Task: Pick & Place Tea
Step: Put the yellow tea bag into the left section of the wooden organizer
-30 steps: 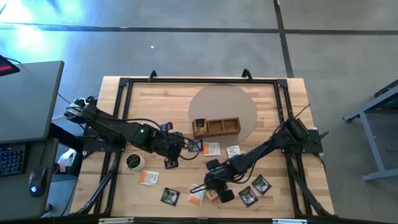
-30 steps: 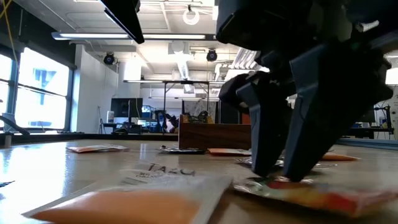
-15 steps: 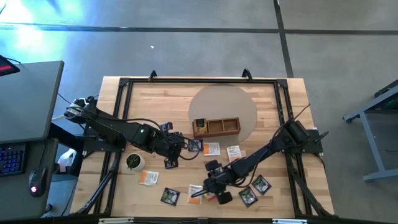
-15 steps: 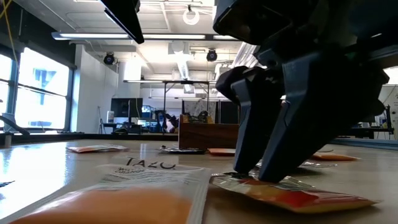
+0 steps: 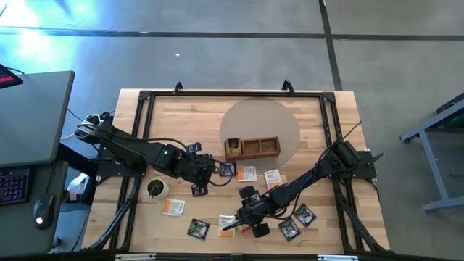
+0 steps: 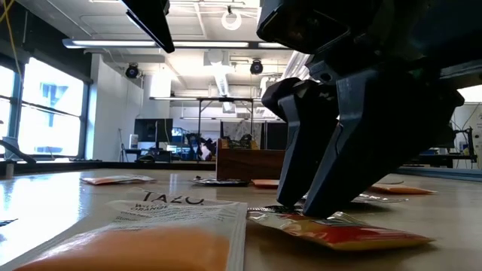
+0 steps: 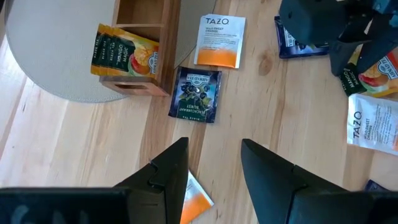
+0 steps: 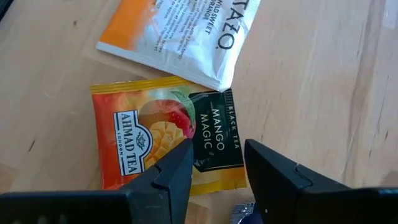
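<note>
A yellow-orange mango tea packet point(image 8: 149, 143) lies flat on the table near its front edge. A white-and-orange packet point(image 8: 180, 31) touches one of its corners. My right gripper point(image 8: 217, 158) stands open over the mango packet, tips down on it point(image 6: 301, 213). My left gripper point(image 7: 214, 149) hangs open above the table's middle point(image 5: 210, 172), holding nothing. Before it lie a black packet point(image 7: 196, 93) and the wooden tray point(image 7: 146, 37), which has one mango packet point(image 7: 124, 53) standing in its left end compartment. My right gripper's two open fingertips point(image 6: 290, 209) rest on the top face of the mango packet, on its black-printed half point(image 8: 214, 140) near one edge. The fingers slant down from the table's right and far side. The packet point(image 6: 346, 235) lies flat on the table.
More packets lie scattered on the table's front half: black ones point(image 5: 197, 228) point(image 5: 303, 214) and white-and-orange ones point(image 5: 174, 206) point(image 5: 246, 174). A small round cup point(image 5: 156, 188) stands at the left. The tray point(image 5: 254, 147) sits on a round grey mat point(image 5: 261, 119).
My right gripper has shifted a little toward the table's left edge and turned at the wrist. The mango packet under its tips has slid leftward along the table with it. The white-and-orange packet beside it has been nudged the same way.
</note>
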You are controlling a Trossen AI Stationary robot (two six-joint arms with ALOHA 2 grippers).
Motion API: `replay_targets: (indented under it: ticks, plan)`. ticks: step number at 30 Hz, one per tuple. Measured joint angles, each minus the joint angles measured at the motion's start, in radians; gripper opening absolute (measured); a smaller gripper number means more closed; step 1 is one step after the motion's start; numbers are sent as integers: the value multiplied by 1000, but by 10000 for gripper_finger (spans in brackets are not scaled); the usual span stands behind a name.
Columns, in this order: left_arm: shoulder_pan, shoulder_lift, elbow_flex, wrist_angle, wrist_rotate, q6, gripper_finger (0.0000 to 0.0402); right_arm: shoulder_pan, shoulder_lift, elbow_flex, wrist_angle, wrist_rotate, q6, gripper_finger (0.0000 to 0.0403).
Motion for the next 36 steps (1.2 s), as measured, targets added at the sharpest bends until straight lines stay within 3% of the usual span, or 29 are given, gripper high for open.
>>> replay_targets:
  ticks: [11, 16, 25, 36]
  plan:
    - [0, 0, 0, 0, 0, 0, 145, -4, 0, -2, -2, -16, 8, 171]
    - [0, 0, 0, 0, 0, 1, 145, -5, 0, -2, -4, -89, 5, 133]
    - [0, 0, 0, 0, 0, 1, 145, -3, 0, -2, -4, -94, -29, 8]
    - [0, 0, 0, 0, -1, 3, 145, -2, -74, -11, -52, -24, -41, 8]
